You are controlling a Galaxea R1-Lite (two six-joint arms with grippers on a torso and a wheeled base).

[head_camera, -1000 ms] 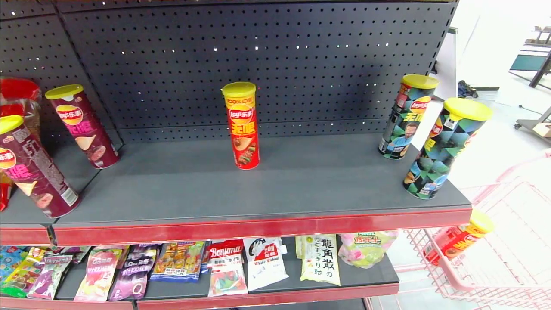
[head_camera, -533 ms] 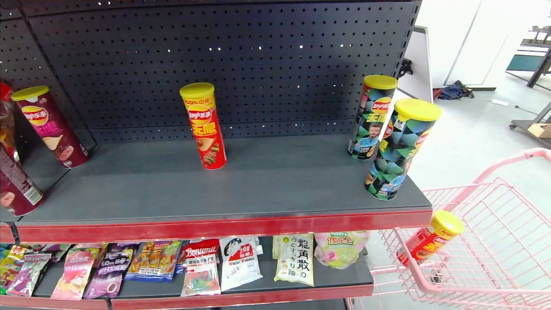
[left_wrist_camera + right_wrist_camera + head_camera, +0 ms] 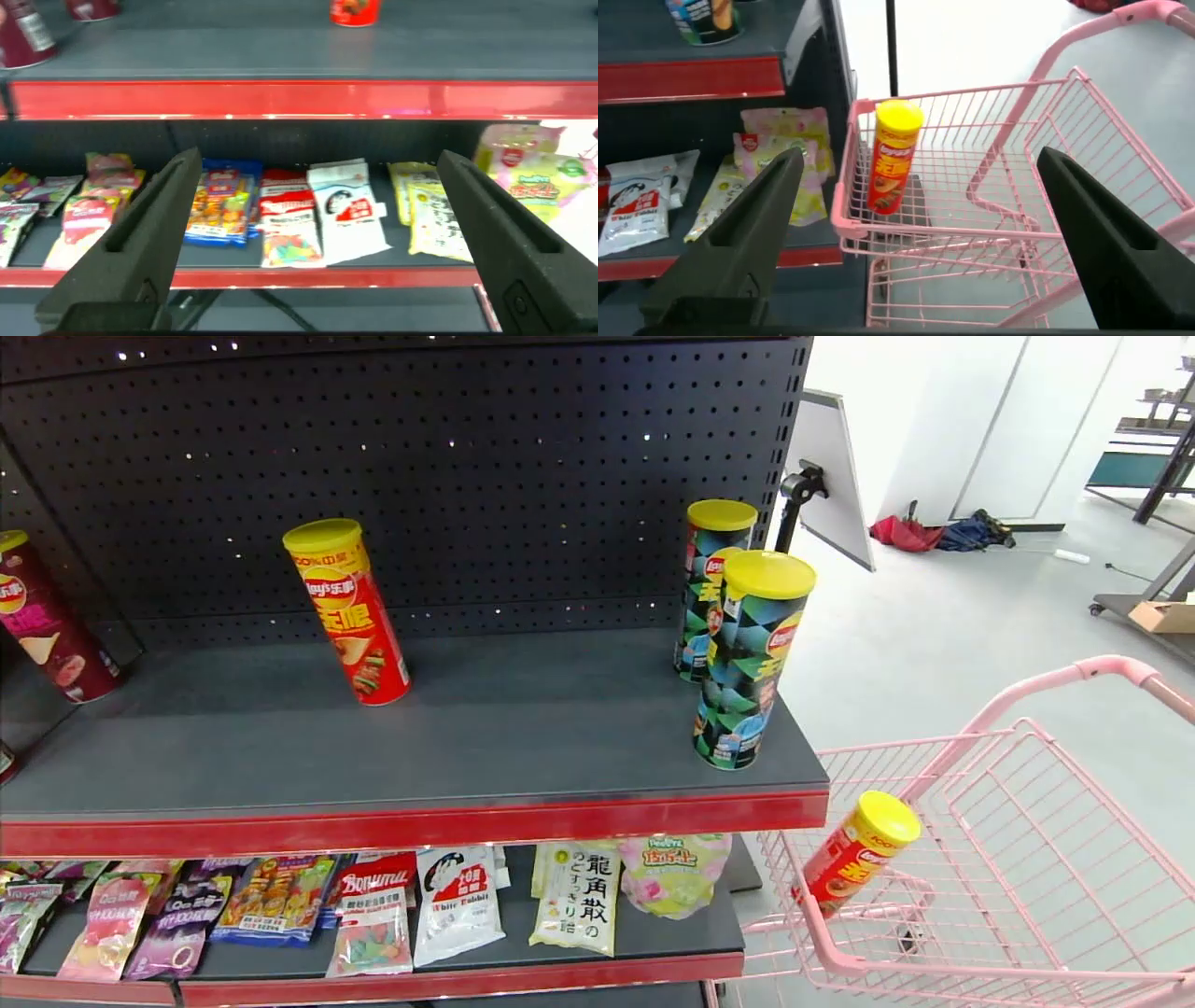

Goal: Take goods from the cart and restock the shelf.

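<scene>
Both pincers are empty right now: the left pincer [image 3: 318, 161] has its fingers spread wide and faces the lower shelf [image 3: 665, 933], where a row of snack bags [image 3: 457, 915] lies flat, and the right pincer [image 3: 920, 159] is spread just as wide and faces the pink cart [image 3: 1106, 665]. The thing I'm after, a red chip can [image 3: 859, 849] with a yellow lid, sits inside the cart in the corner closest to the shelf, tilted in the head view with its lid up, and nothing is touching it. The cart is parked just right of the shelf unit. On the upper shelf [image 3: 523, 709] there's a matching red can [image 3: 347, 611] upright left of the middle, towards the back. At the right end two dark patterned cans stand one behind the other, the near one [image 3: 752, 658] just in from the front edge and the far one [image 3: 711, 583] by the pegboard back panel [image 3: 467, 457]. A maroon can [image 3: 47, 616] stands at the far left
</scene>
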